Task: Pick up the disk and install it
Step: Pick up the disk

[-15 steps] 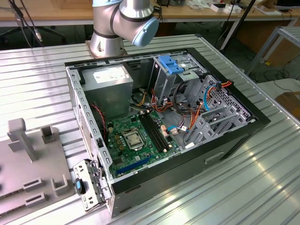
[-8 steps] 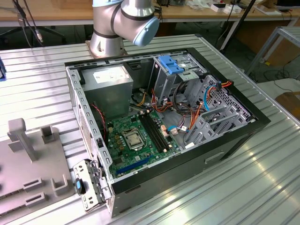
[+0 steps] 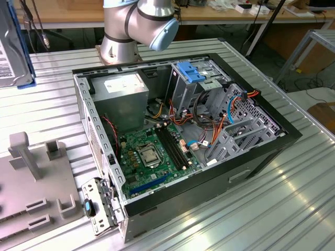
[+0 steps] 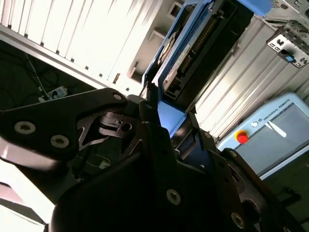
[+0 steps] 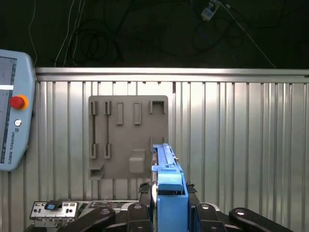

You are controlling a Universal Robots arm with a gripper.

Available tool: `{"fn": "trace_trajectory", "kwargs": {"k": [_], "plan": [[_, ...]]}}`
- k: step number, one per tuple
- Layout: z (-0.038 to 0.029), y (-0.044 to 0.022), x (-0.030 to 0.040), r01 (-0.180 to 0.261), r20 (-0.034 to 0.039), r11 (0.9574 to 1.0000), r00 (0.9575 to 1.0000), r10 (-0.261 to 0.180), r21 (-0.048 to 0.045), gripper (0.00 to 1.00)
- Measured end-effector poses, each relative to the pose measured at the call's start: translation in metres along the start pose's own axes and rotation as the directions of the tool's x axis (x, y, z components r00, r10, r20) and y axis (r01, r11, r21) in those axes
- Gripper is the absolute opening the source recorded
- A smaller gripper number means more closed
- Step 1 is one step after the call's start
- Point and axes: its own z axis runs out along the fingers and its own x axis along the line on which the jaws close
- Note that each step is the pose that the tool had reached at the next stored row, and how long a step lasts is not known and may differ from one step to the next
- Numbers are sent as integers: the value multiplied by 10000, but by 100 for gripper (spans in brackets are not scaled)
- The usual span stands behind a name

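First wrist view has the gripper [image 5: 170, 215] closed narrowly on the disk [image 5: 169, 179], held edge-on between its fingers, lifted clear of the grey fixture plate [image 5: 128, 137] below the hand. Pick-up looks done, I'd say. Installing calls for squaring the drive's edges to the open computer case [image 3: 261, 151], well apart from the hand across bare ribbed table [image 5: 241, 145].

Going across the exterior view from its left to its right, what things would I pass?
disk → processor socket → silver cage with a blue latch → grey drive cage inside the computer case.
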Motion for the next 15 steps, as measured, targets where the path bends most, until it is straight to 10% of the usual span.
{"fn": "trace_trajectory", "kwargs": {"k": [15], "plan": [[31,-813,-12,0,-2,10000,10000,0,-1,37]]}}
